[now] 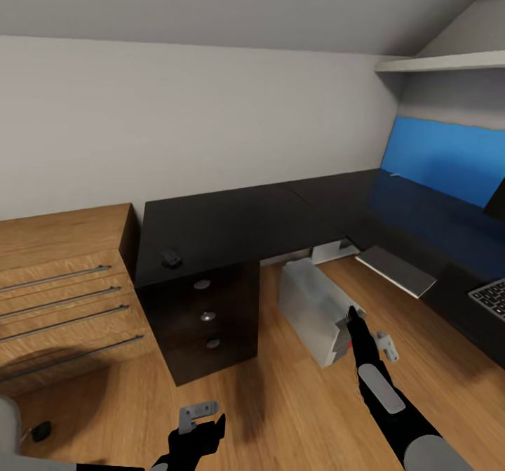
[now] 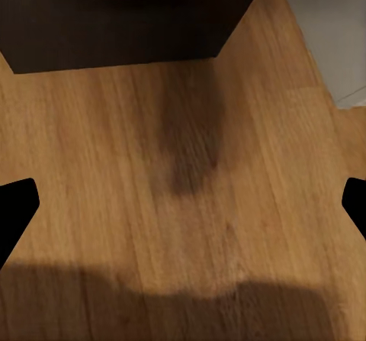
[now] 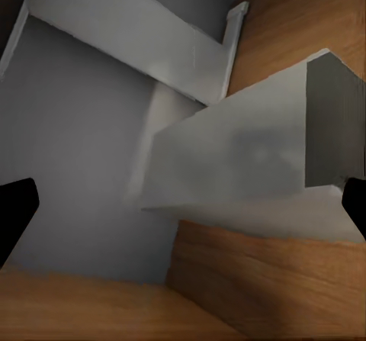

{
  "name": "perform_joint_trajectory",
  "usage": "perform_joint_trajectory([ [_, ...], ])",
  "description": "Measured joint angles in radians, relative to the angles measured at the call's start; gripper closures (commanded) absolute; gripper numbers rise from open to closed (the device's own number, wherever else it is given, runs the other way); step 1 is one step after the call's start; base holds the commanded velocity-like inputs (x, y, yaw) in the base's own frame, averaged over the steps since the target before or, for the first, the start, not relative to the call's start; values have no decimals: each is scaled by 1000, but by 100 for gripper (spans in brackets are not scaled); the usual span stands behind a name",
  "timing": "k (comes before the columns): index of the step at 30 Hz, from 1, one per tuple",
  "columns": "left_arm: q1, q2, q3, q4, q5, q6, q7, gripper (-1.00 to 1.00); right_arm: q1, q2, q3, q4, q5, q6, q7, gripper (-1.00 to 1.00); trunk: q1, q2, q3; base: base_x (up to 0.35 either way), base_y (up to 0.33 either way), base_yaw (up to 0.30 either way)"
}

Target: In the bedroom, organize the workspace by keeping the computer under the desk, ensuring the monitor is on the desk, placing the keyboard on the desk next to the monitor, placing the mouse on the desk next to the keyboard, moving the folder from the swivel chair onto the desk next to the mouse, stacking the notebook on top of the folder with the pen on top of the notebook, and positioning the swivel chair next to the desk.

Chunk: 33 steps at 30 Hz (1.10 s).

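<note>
Both grippers [image 1: 200, 418] [image 1: 365, 330] apparently spread apart.

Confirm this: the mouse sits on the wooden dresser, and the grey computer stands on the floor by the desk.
Not quite. The mouse sits on the black desk, not the wooden dresser, as the head view shows. The grey computer does stand on the floor by the desk.

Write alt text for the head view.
A grey computer tower stands on the wood floor at the black L-shaped desk, with the right gripper reaching toward it. A mouse sits on the desk; the left gripper hangs low.
</note>
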Motion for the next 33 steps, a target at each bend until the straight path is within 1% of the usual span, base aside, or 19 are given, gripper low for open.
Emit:
perform_joint_trajectory([
  [2, 0, 0, 0, 0, 2, -1, 1, -100, 0, -11, -6, -14, -29, 11, 0, -100, 8, -14, -6, 0, 0, 0],
  [4, 0, 0, 0, 0, 4, -1, 2, -100, 0, -15, -12, -19, -42, 18, 0, -100, 15, -28, -13, 0, 0, 0],
  [7, 0, 0, -1, 0, 5, 0, 2, -100, 0, -18, -25, -23, -59, 29, 0, -100, 27, -49, -22, 0, 0, 0],
  [12, 0, -1, -1, 0, 6, 0, 1, -100, -1, -20, -58, -27, -69, 35, 0, -100, 46, -84, -38, 0, 0, 0],
  [17, -1, -1, -2, 0, 6, 0, -1, -100, -2, -17, -76, -36, -71, 33, 1, -100, 46, -84, -38, 0, 0, 0],
  [23, 0, -1, -11, -1, 6, 0, -2, -100, -2, -15, -77, -50, -71, 25, 6, -100, 46, -84, -38, 0, 0, 0],
  [24, 0, -1, -16, -1, 6, 0, -2, -100, -2, -15, -78, -68, -71, 22, 16, -100, 46, -84, -38, 0, 0, 0],
  [26, -1, -1, -25, -1, 5, 0, -1, -100, -1, -16, -81, -116, -70, 18, 57, -100, 46, -84, -38, 0, 0, 0],
  [28, -1, -1, -27, 0, 5, -1, -1, -100, -1, -18, -85, -137, -70, 17, 85, -100, 46, -84, -38, 0, 0, 0],
  [30, -1, -1, -28, 0, 6, -1, -1, -100, 0, -20, -96, -150, -70, 16, 105, -100, 46, -84, -38, 0, 0, 0],
  [33, -1, -5, -30, 2, 6, 0, -1, -100, 0, -21, -135, -157, -70, 14, 114, -100, 46, -84, -38, 0, 0, 0],
])
